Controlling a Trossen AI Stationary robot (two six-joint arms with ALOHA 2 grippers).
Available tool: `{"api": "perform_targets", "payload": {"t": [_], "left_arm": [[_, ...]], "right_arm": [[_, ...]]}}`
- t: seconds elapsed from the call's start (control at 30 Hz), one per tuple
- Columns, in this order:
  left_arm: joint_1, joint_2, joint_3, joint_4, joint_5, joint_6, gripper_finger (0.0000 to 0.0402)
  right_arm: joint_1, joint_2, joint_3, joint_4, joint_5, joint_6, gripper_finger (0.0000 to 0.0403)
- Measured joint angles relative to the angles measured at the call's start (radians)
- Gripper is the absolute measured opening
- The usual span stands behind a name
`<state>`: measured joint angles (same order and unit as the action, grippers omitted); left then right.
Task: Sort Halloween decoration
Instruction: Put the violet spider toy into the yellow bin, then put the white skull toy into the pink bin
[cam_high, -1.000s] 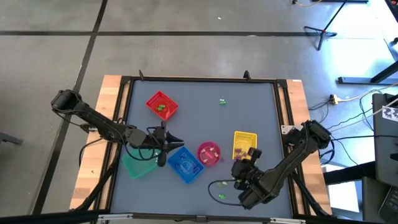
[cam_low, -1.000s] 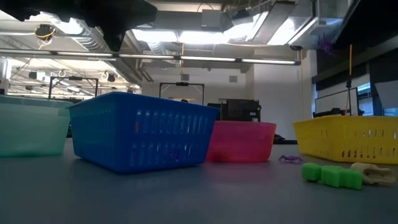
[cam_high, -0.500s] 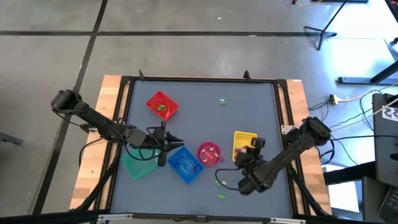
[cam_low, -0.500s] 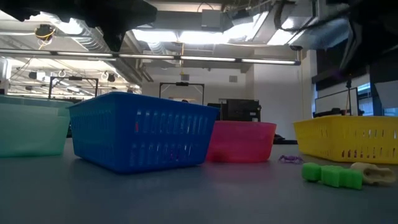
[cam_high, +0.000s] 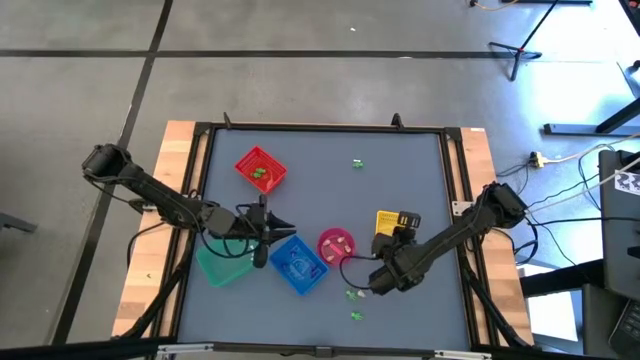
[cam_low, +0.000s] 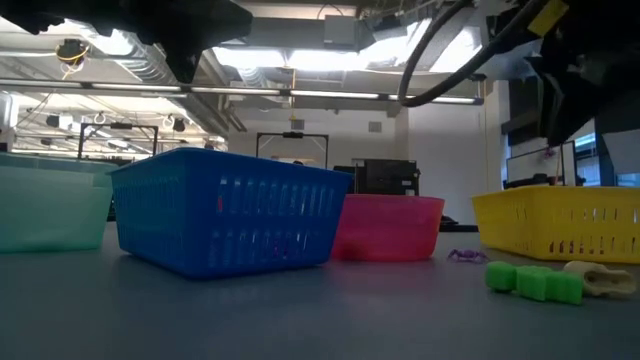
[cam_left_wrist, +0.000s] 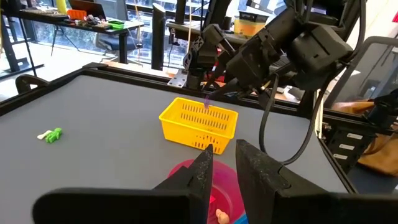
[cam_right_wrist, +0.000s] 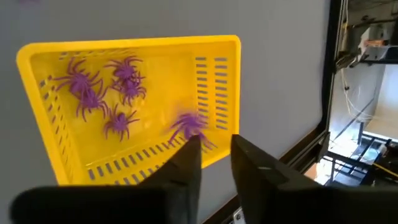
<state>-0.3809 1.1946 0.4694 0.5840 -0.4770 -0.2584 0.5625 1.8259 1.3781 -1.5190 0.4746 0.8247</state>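
Note:
My right gripper (cam_high: 399, 226) hangs over the yellow basket (cam_right_wrist: 130, 106) and is opening to let a purple spider (cam_right_wrist: 189, 127) go. Several purple spiders (cam_right_wrist: 87, 87) lie inside that basket. On the table lie green trinkets (cam_high: 352, 293), another green one (cam_high: 357, 316), a far green one (cam_high: 358, 163), a green piece (cam_low: 534, 282), a cream piece (cam_low: 600, 278) and a purple spider (cam_low: 466, 256). My left gripper (cam_high: 264, 228) waits above the blue basket (cam_high: 298, 263), its fingers (cam_left_wrist: 202, 171) a narrow gap apart and holding nothing. My right gripper releases the purple spider (cam_left_wrist: 206, 102) from between its two fingers, coming from above and pointing down. The spider falls below the fingers, above the inside of the yellow basket (cam_left_wrist: 199, 121).
A red basket (cam_high: 260, 169) with green pieces stands toward the far left. The pink bowl (cam_high: 336, 245) sits between the blue and yellow baskets, and a teal basket (cam_high: 222, 264) is on the left. Bare grey table (cam_high: 330, 195) spreads across the far half.
My right gripper has moved from the table's near edge toward the far edge and now stands over the yellow basket, letting the purple spider go. In the low view its arm has come into the upper right. The trinkets on the table have stayed put.

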Motion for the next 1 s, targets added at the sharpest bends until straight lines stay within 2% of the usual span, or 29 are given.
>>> {"api": "perform_targets", "payload": {"t": [0.1,0.23,0.6,0.77,0.9,1.0], "left_arm": [[0.0,0.0,0.0,0.0,0.0,0.0,0.0056],[0.0,0.0,0.0,0.0,0.0,0.0,0.0056],[0.0,0.0,0.0,0.0,0.0,0.0,0.0056],[0.0,0.0,0.0,0.0,0.0,0.0,0.0056],[0.0,0.0,0.0,0.0,0.0,0.0,0.0056],[0.0,0.0,0.0,0.0,0.0,0.0,0.0056]], "right_arm": [[-0.003,0.0,0.0,0.0,-0.034,-0.003,0.0115],[0.0,0.0,0.01,-0.003,-0.051,-0.002,0.0135],[0.0,0.0,0.184,-0.004,-0.088,0.0,0.0136],[0.001,0.0,0.226,0.181,-0.183,-0.017,0.0136],[0.01,0.0,0.212,0.391,-0.331,-0.08,0.0136],[0.033,0.0,0.187,0.547,-0.366,-0.144,0.0136]]}}
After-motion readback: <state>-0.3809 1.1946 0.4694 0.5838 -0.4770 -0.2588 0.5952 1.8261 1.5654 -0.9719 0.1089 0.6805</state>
